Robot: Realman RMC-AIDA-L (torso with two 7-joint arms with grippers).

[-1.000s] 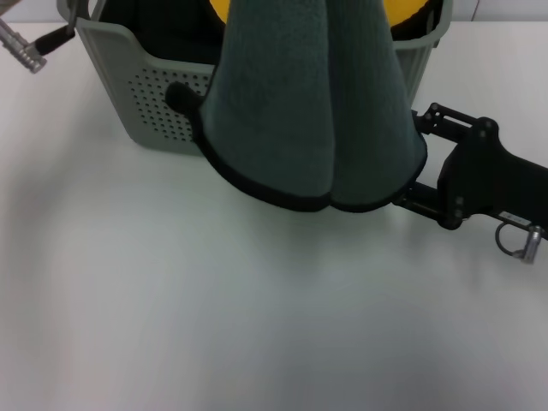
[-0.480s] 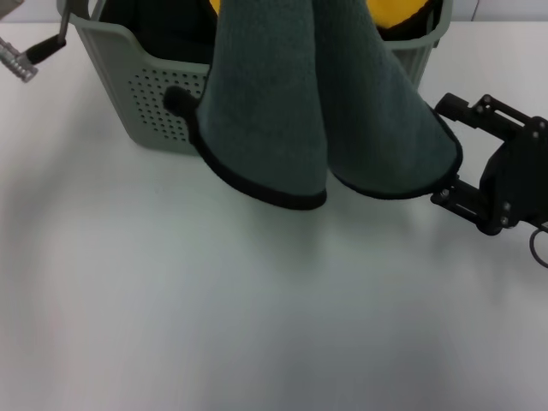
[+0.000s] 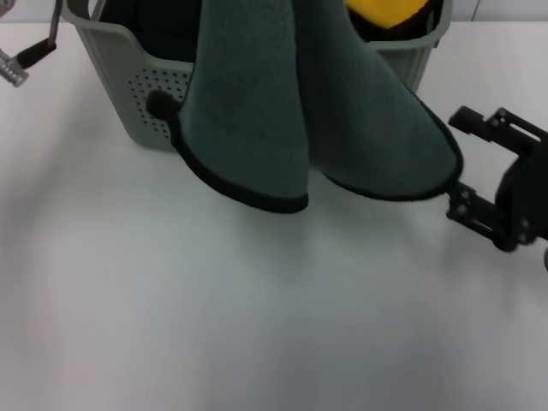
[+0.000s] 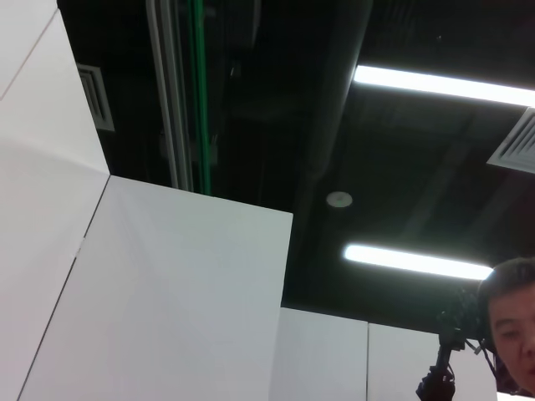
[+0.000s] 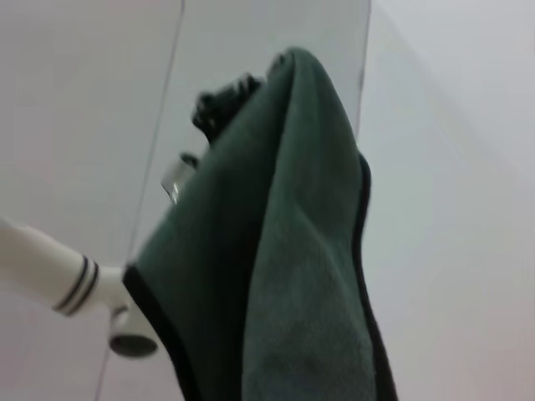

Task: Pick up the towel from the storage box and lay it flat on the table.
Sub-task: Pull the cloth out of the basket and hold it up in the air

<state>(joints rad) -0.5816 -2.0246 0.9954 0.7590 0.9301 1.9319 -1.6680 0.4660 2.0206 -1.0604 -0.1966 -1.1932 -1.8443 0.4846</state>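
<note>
Towel (image 3: 282, 111) hung in front of you in two long folds, its long axis running top to bottom, the upper end out of sight above the head view and the black-trimmed lower corners dangling over the table (image 3: 214, 325) just in front of the storage box (image 3: 128, 94). You had the right gripper (image 3: 479, 184) low at the right, its dark fingers right at the trailing corner of the right-hand fold; whether they pinched the trim or stood just clear of it I could not tell. The right wrist view showed the towel (image 5: 284, 276) rising to a dark gripper at its top, most likely the left one holding it, though its fingers were buried in cloth. Your right arm was plainly the nearer to the free corner. Open room lay forward and to both sides: bare white table in front of the box. The box wall stood close behind the folds, and yellow cloth (image 3: 381, 10) showed inside it.
</note>
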